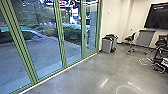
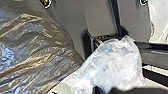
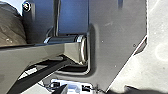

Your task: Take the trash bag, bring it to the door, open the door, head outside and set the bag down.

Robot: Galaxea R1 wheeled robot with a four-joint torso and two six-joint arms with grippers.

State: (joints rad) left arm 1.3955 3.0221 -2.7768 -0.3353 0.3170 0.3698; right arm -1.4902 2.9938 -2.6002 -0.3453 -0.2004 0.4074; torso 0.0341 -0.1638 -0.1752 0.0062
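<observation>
Left: dark, crinkled trash bag point(image 2: 37, 52) near robot base point(image 2: 100, 17), clear plastic point(image 2: 115, 65) alongside. Left jaws: opening and hold can't be told; right jaws same. Likely carry step: roll slowly, keep bag off base, square up to green-framed glass door point(image 1: 84, 48), clear grey bin point(image 1: 107, 46) at right.

No readable text, labels, brands, numbers or signs on anything.
</observation>
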